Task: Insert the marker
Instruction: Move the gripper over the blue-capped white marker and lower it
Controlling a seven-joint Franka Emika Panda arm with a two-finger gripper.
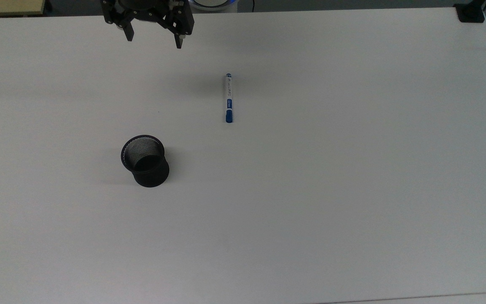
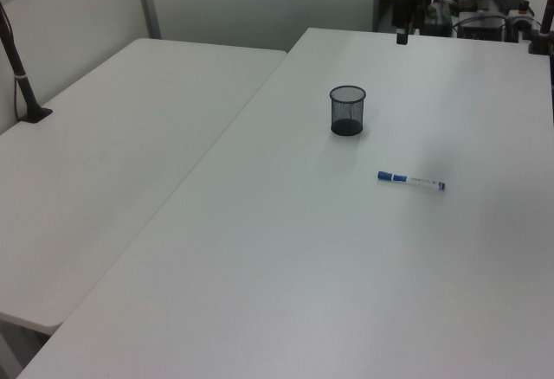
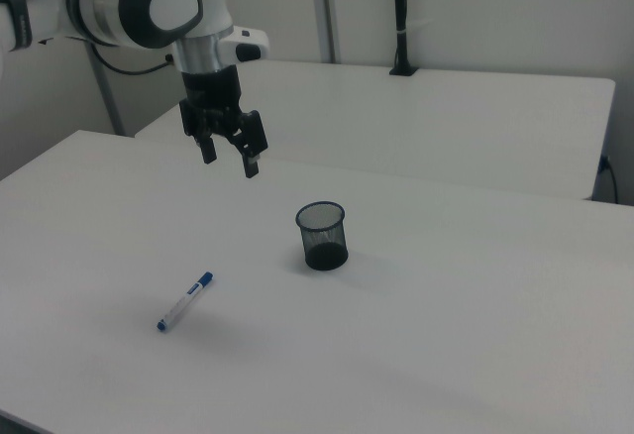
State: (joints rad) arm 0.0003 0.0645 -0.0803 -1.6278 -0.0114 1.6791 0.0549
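Fingers [image 3: 210, 152] spread apart and holding nothing, the gripper [image 3: 229, 156] hangs high above the tabletop [image 1: 352, 190]. Nothing done yet: the marker [image 1: 228, 98] lies flat, well apart from the black mesh cup [image 1: 145, 160]. Reach, grasp, carry and insert all remain.

hand [image 1: 154, 40] cropped by the top view's upper edge, marker [image 1: 228, 98] label print illegible
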